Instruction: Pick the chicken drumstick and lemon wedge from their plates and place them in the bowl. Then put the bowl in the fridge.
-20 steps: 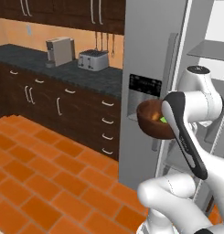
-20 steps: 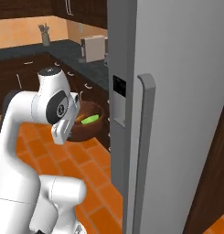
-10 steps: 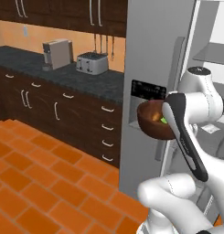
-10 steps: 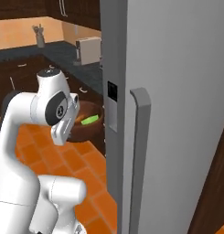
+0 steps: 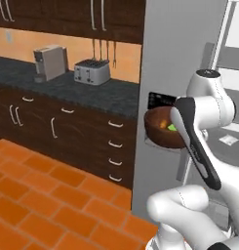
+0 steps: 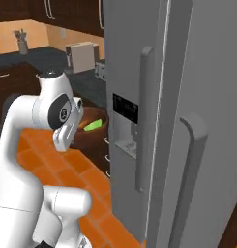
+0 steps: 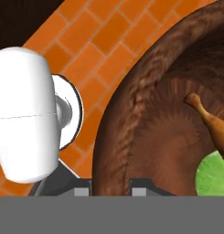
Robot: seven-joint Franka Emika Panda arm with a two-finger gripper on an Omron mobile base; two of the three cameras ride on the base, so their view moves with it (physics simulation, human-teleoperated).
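Now: bowl (image 5: 160,129) held up in front of the fridge (image 6: 187,97), gripper (image 7: 111,188) pinching its rim.
Fingers are clamped on the thick brown rim. Chicken drumstick (image 7: 211,123) and lemon wedge (image 7: 213,176) lie inside the bowl, touching, drumstick's bone end toward the middle. Bowl sits beside the dispenser panel (image 6: 125,109) on the door, clear of the tiled floor (image 5: 38,205). Counter with toaster (image 5: 91,72) off to the left.

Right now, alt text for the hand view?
Close-up into a dark wooden bowl with its thick rim gripped between the fingers at the bottom. Inside lie a chicken drumstick and a green lemon wedge; orange brick floor lies below.
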